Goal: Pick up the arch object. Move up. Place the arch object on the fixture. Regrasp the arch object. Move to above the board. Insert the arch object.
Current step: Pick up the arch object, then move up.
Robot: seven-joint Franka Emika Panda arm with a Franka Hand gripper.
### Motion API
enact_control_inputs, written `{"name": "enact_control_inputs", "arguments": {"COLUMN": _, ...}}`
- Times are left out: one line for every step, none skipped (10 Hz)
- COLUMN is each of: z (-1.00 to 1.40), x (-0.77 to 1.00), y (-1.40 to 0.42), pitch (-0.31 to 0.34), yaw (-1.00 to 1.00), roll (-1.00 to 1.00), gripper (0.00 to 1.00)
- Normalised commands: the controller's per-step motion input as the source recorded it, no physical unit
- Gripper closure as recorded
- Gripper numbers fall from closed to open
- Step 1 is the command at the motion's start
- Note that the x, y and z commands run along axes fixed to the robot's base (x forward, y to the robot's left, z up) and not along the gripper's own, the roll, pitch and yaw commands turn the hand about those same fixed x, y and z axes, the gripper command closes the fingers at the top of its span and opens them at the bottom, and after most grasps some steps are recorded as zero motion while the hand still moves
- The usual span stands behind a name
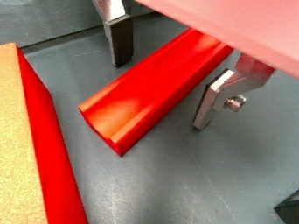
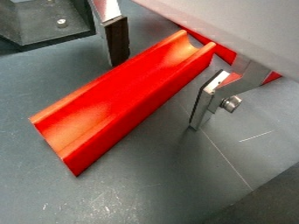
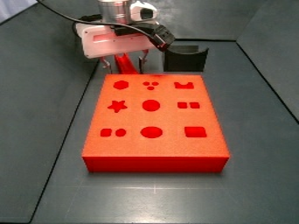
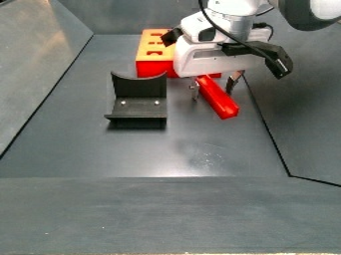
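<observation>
The arch object is a long bright-red prism with a scooped channel along its top, lying flat on the grey floor. My gripper is open and low over it, one silver finger on each side with a gap to the piece. Both wrist views show this straddle. In a side view the arch object lies under the gripper, between the board and the right wall. The fixture stands apart to the left. The board lies in front of the gripper.
The board's red side wall runs close alongside the arch object. The dark fixture sits a short way beyond one finger. It stands behind the board's far corner. Dark enclosure walls ring the floor.
</observation>
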Motion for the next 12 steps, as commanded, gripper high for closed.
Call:
{"name": "enact_control_inputs", "arguments": {"z": 0.00, "x": 0.00, "y": 0.00, "pitch": 0.000, "yaw": 0.00, "roll": 0.00, "gripper": 1.00}}
{"name": "enact_control_inputs", "arguments": {"z": 0.00, "x": 0.00, "y": 0.00, "pitch": 0.000, "yaw": 0.00, "roll": 0.00, "gripper": 1.00}}
{"name": "enact_control_inputs", "arguments": {"z": 0.00, "x": 0.00, "y": 0.00, "pitch": 0.000, "yaw": 0.00, "roll": 0.00, "gripper": 1.00}}
{"name": "enact_control_inputs", "arguments": {"z": 0.00, "x": 0.00, "y": 0.00, "pitch": 0.000, "yaw": 0.00, "roll": 0.00, "gripper": 1.00}}
{"name": "enact_control_inputs", "arguments": {"z": 0.00, "x": 0.00, "y": 0.00, "pitch": 0.000, "yaw": 0.00, "roll": 0.00, "gripper": 1.00}}
{"name": "enact_control_inputs", "arguments": {"z": 0.00, "x": 0.00, "y": 0.00, "pitch": 0.000, "yaw": 0.00, "roll": 0.00, "gripper": 1.00}}
{"name": "enact_control_inputs", "arguments": {"z": 0.00, "x": 0.00, "y": 0.00, "pitch": 0.000, "yaw": 0.00, "roll": 0.00, "gripper": 1.00}}
{"name": "enact_control_inputs", "arguments": {"z": 0.00, "x": 0.00, "y": 0.00, "pitch": 0.000, "yaw": 0.00, "roll": 0.00, "gripper": 1.00}}
{"name": "enact_control_inputs", "arguments": {"z": 0.00, "x": 0.00, "y": 0.00, "pitch": 0.000, "yaw": 0.00, "roll": 0.00, "gripper": 1.00}}
{"name": "enact_control_inputs", "arguments": {"z": 0.00, "x": 0.00, "y": 0.00, "pitch": 0.000, "yaw": 0.00, "roll": 0.00, "gripper": 1.00}}
{"name": "enact_control_inputs", "arguments": {"z": 0.00, "x": 0.00, "y": 0.00, "pitch": 0.000, "yaw": 0.00, "roll": 0.00, "gripper": 1.00}}
{"name": "enact_control_inputs", "arguments": {"z": 0.83, "x": 0.00, "y": 0.00, "pitch": 0.000, "yaw": 0.00, "roll": 0.00, "gripper": 1.00}}
